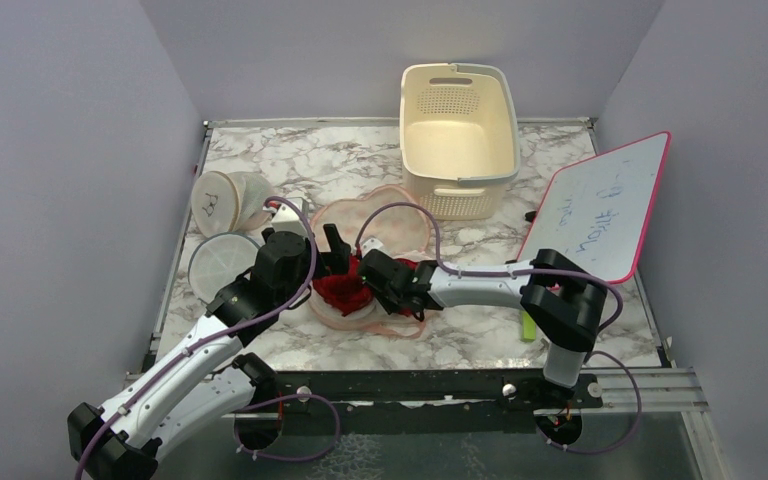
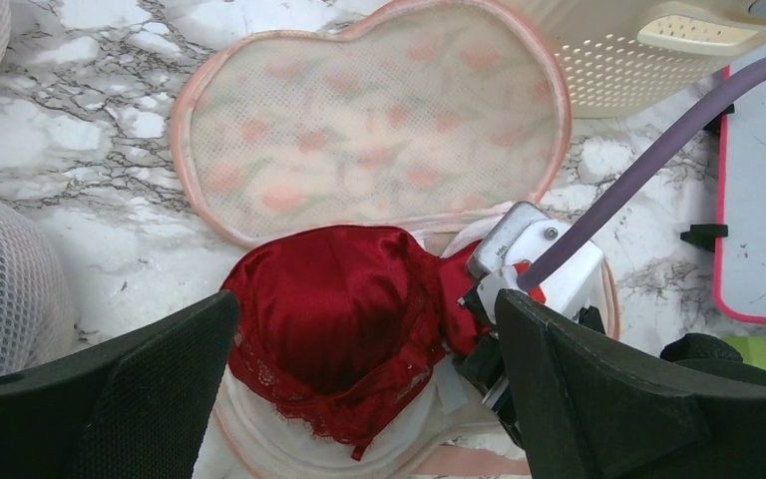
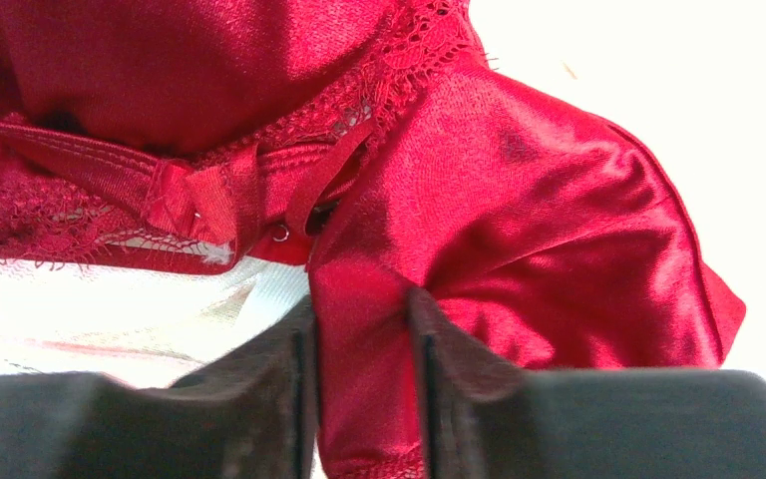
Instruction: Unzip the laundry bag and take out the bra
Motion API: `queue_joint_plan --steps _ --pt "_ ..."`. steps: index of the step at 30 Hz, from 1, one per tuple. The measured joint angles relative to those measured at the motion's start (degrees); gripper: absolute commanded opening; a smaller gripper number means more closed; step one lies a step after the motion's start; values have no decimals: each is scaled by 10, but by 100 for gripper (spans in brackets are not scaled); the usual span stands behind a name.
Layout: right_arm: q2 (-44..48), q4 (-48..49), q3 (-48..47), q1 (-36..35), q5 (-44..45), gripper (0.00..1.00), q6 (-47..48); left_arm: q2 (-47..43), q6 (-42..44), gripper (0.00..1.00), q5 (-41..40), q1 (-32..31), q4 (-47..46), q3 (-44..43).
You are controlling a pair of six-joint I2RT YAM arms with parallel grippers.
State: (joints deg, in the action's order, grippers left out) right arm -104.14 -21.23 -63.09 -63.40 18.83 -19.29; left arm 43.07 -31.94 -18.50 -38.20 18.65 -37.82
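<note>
The peach laundry bag [image 1: 392, 212] lies unzipped in the middle of the table, its lid [image 2: 379, 120] folded back flat. The red lacy bra [image 2: 329, 309] lies bunched on the bag's white lower half [image 2: 289, 444]. My right gripper [image 3: 359, 329] is closing on a fold of the bra's satin [image 3: 519, 200] at its right side; it also shows in the top view [image 1: 368, 283]. My left gripper [image 2: 367, 319] is open well above the bra, holding nothing. In the top view it [image 1: 335, 252] is at the bra's [image 1: 340, 293] left.
A cream basket [image 1: 457, 135] stands at the back right. A pink-edged whiteboard [image 1: 600, 205] leans at the right. Two round white mesh cases [image 1: 225, 200] [image 1: 222, 262] lie at the left. A green item [image 1: 527, 327] lies by the right arm.
</note>
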Motion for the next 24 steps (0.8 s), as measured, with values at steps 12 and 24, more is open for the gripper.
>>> queue_joint_plan --steps 12,24 --pt "61 -27 0 0 17 1 1 0 6 97 0 0 0 0" --pt "267 -19 13 0 15 1 9 0 10 97 -1 0 0 0"
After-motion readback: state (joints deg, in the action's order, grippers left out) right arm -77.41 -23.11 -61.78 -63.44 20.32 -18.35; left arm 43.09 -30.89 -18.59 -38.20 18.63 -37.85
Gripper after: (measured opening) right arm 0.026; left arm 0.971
